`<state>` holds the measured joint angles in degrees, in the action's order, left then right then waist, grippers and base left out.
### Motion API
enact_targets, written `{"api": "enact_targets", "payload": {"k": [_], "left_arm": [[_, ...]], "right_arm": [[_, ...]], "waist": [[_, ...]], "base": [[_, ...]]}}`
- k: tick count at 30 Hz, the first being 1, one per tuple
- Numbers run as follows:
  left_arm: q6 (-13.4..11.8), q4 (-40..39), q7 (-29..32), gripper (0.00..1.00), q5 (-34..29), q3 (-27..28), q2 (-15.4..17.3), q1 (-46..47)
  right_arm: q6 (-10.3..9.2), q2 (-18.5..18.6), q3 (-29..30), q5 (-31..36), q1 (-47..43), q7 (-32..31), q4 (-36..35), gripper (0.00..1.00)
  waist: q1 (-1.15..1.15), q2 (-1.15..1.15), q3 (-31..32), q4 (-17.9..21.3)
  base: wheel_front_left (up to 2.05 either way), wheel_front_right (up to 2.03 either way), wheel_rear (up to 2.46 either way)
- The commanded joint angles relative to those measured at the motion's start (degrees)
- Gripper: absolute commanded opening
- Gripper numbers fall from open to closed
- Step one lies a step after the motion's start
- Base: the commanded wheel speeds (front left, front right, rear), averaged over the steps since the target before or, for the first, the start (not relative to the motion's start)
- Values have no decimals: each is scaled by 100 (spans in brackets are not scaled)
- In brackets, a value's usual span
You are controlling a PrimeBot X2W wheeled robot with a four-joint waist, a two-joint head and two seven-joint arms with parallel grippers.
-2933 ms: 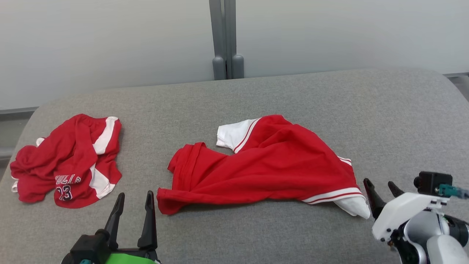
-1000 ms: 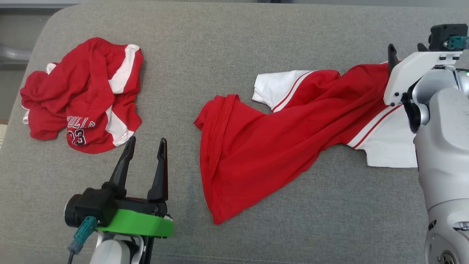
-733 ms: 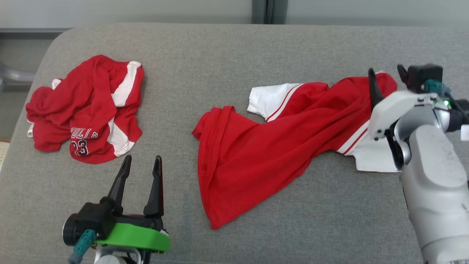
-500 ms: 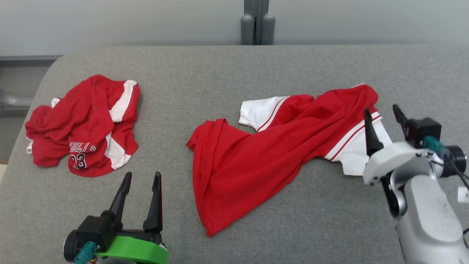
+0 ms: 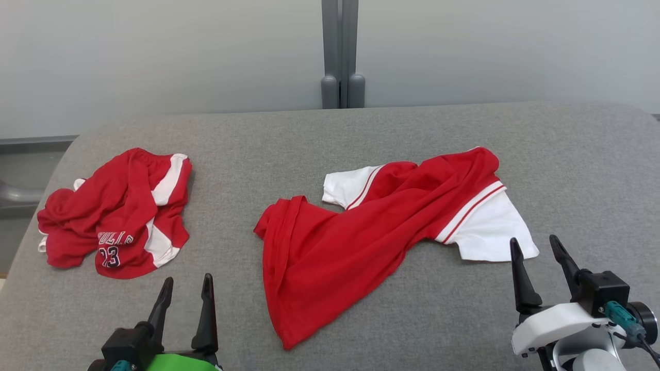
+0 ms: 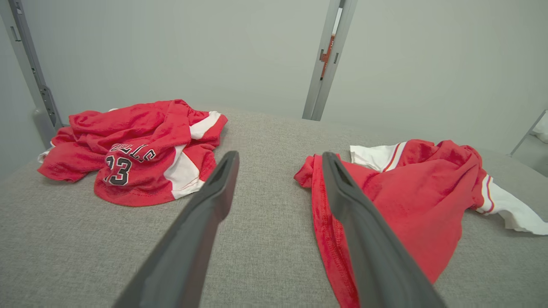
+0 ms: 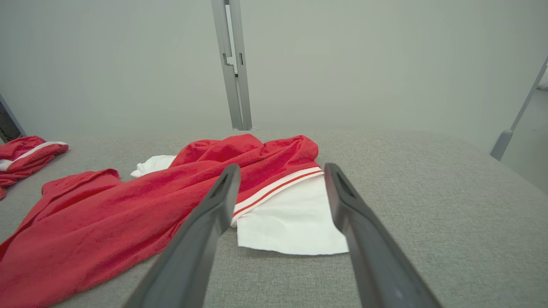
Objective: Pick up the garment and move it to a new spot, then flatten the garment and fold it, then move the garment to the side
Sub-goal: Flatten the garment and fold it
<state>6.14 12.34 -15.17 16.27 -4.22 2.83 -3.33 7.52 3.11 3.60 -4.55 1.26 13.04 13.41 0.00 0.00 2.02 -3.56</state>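
Red T-shirt (image 5: 356, 242), rumpled, part spread at centre of grey padded surface (image 5: 412, 129), its white sleeve (image 5: 487, 232) just ahead of right gripper (image 5: 533, 240), fingers spread, clear of cloth, left gripper (image 5: 188, 279) spread, empty, crumpled red jersey (image 5: 116, 214) far left, printed "23", partial "ULLS".

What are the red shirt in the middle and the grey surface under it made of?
The shirt looks like soft matte knit, perhaps cotton or a blend: it drapes in loose folds, with stitched hems. The grey surface looks like coarse woven upholstery: a flecked weave shows.
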Motion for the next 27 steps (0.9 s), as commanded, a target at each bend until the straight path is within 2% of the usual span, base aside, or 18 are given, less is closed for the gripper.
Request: {"api": "enact_targets", "payload": {"k": [1,13,16,17,18,22,27], "left_arm": [[30,60,5,100,-98,-7,12,-93],[20,124,4,100,-89,14,12,-194],[52,179,5,100,-32,-135,12,-190],[127,746,5,100,-80,-809,50,-139],[130,939,15,100,-25,-980,76,-47],[132,1565,185,100,330,-1582,69,278],[135,2113,350,100,681,-2071,95,690]], "right_arm": [[-5,2,56,18,-96,-23,-73,100],[-5,-20,117,-129,-216,-319,-229,100],[-5,-16,240,-159,-109,-512,-175,100],[-3,-15,584,-90,295,-1264,167,100],[-3,-19,666,-58,418,-1486,317,100],[-3,-18,972,92,995,-2025,827,100],[-3,-19,1206,270,1703,-2419,1578,100]], "waist": [[0,0,57,64],[0,0,67,110],[0,0,48,114],[0,0,-60,166],[0,0,-94,173],[0,0,-255,149],[0,0,-538,128]], "base": [[0,0,0],[0,0,0],[0,0,0],[0,0,0],[0,0,0],[0,0,0],[0,0,0]]}}
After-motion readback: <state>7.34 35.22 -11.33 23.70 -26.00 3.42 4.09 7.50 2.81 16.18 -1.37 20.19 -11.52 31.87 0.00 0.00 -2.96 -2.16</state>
